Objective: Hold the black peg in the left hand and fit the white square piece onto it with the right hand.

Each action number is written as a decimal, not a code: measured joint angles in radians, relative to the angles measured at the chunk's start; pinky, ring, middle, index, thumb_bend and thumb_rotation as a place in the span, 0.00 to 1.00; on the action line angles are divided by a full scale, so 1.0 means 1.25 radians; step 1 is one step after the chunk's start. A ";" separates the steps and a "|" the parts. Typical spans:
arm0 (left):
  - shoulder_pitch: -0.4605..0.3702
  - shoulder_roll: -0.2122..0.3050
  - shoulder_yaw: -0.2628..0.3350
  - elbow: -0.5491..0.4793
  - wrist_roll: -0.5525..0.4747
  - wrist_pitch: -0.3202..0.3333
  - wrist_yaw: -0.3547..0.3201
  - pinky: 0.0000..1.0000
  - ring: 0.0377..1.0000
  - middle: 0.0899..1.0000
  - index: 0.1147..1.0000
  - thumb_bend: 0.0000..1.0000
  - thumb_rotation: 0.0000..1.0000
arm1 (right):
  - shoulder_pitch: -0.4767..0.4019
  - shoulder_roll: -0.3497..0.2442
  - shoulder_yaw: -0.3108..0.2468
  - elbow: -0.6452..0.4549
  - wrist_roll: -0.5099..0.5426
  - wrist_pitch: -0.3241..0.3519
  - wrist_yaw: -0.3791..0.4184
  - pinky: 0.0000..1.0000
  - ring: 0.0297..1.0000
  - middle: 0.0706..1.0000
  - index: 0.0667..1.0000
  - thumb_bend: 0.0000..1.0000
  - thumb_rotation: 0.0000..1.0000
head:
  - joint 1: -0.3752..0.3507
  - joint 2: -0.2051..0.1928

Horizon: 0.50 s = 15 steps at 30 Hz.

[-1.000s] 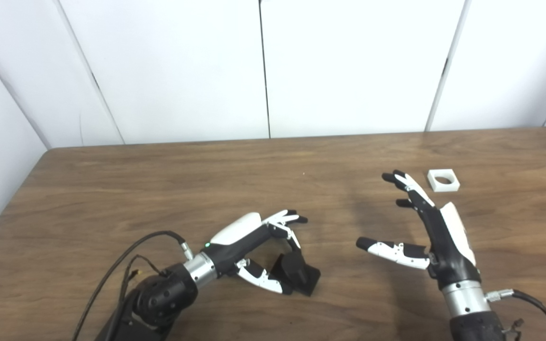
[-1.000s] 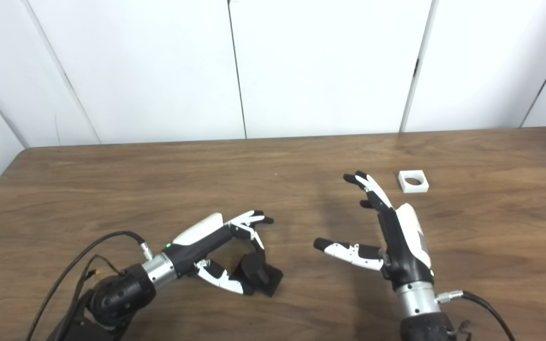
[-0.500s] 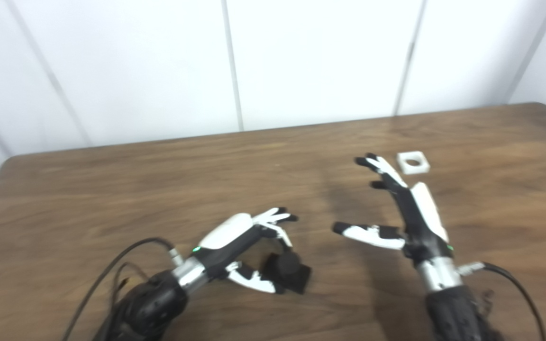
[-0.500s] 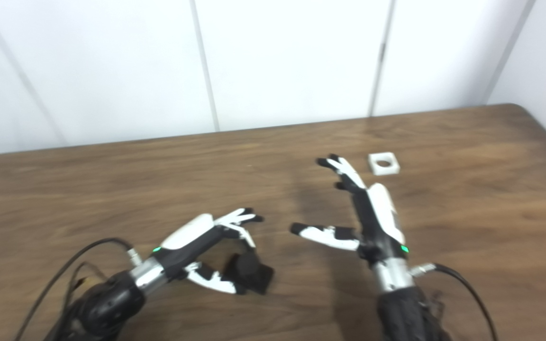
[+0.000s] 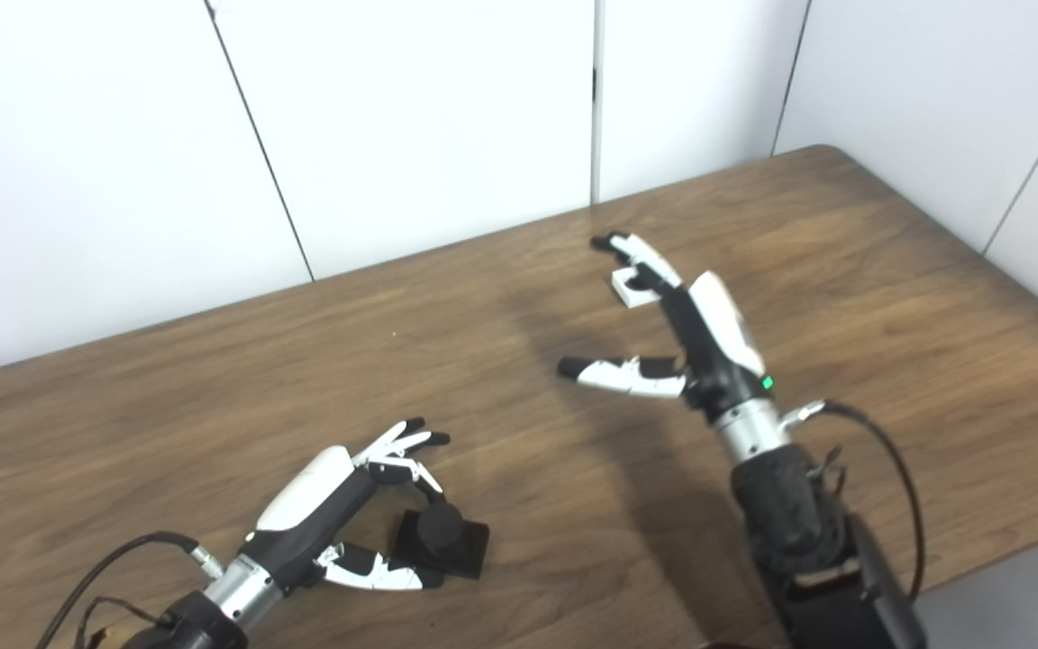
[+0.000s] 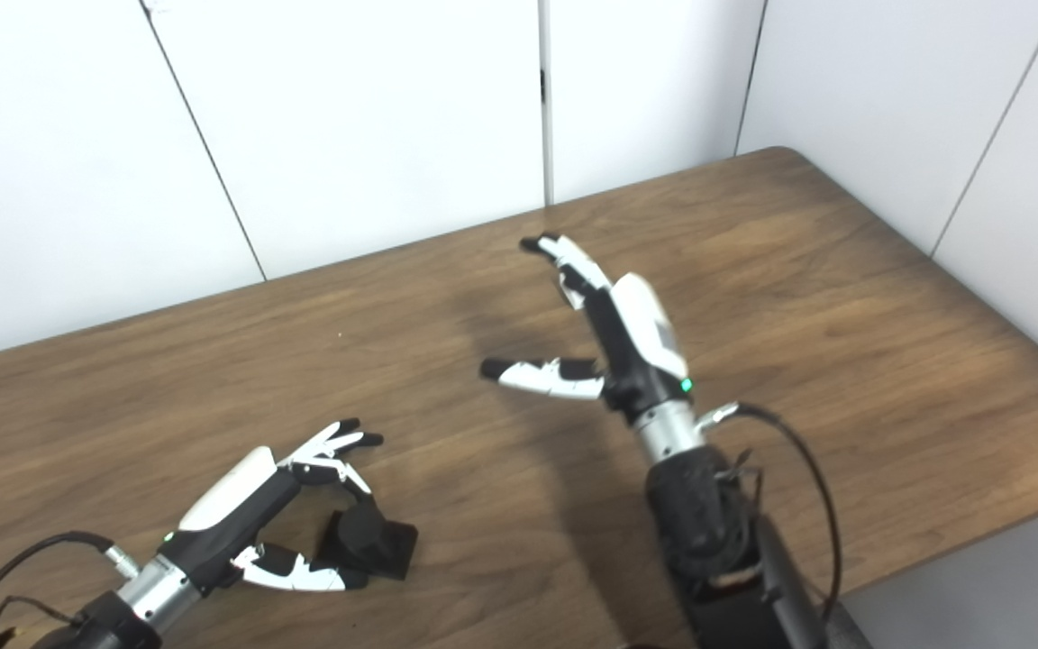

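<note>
On table (image 5: 213,379), white square piece (image 5: 629,287) seen left eye only, right hand (image 5: 704,333) covering.

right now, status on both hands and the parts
Left robot hand holding black peg between thumb and finger. Right robot hand open, fingers over white square piece. Nothing in the way.

walls: white panels with dark vertical seams (image 5: 411,117), upper frame | furniture: brown wood-grain table (image 5: 168,397), centre | floor: grey, lower right (image 5: 1024,595)
</note>
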<state>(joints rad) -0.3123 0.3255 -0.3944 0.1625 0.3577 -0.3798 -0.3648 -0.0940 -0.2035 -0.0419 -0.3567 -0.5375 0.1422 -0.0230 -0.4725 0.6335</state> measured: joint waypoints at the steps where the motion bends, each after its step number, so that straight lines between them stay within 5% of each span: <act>1: 0.000 0.000 0.000 0.003 0.000 -0.003 0.001 0.93 0.99 0.91 0.43 0.52 0.06 | -0.011 -0.014 -0.006 -0.001 0.001 0.007 0.010 0.80 0.88 0.92 0.87 0.72 0.37 | 0.000 0.000; 7: 0.000 -0.001 0.001 0.010 -0.002 -0.016 0.005 0.92 0.99 0.90 0.43 0.52 0.06 | -0.087 -0.102 -0.009 0.028 -0.031 0.035 0.048 0.75 0.90 0.93 0.83 0.75 0.35 | -0.007 -0.007; 15: -0.001 -0.001 0.000 0.013 -0.002 -0.025 0.006 0.92 0.99 0.90 0.43 0.52 0.06 | -0.190 -0.203 0.033 0.188 -0.104 0.080 0.117 0.71 0.94 0.98 0.81 0.78 0.39 | -0.001 -0.012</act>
<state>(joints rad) -0.3139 0.3239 -0.3940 0.1787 0.3556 -0.4116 -0.3571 -0.3308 -0.4576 -0.0006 -0.1220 -0.6672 0.2421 0.1227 -0.4740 0.6182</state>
